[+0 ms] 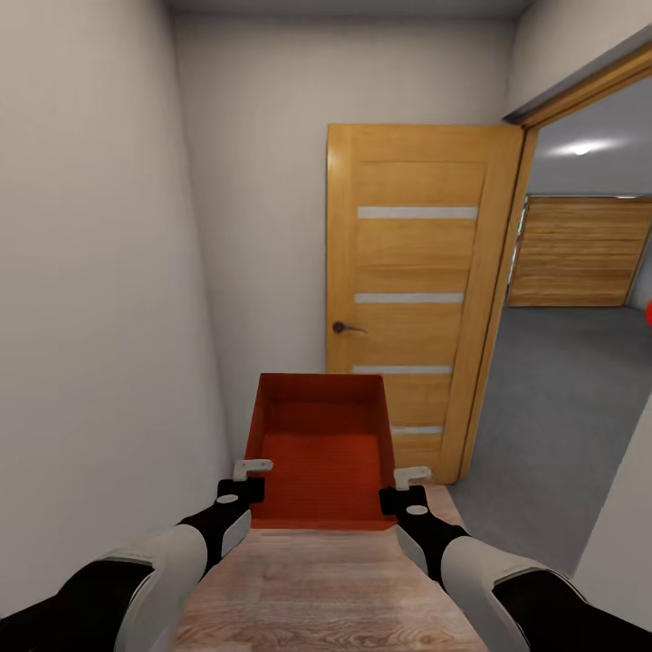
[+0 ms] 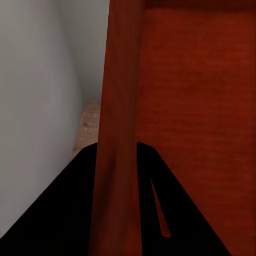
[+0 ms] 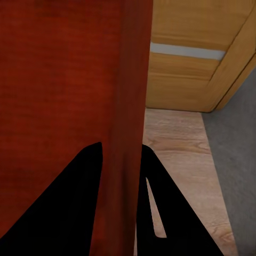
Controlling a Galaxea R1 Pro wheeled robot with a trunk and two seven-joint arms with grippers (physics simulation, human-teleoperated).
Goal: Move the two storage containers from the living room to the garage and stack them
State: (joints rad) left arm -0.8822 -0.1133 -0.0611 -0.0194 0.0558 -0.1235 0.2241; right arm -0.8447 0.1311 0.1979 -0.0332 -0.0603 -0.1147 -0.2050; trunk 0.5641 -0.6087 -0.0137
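**Bin carried toward the garage doorway**

The left claw (image 1: 243, 482) was clamped on the left wall of the orange-red bin (image 1: 321, 453); the right claw (image 1: 405, 486) gripped its right wall. The bin hung between them above the pale wood floor (image 1: 317, 589), near the open wooden door (image 1: 412, 290). The garage's grey floor (image 1: 561, 407) lay through the doorway at the right. Turning there, the bin could likely strike the door or frame and slip off the thin-wall grips.
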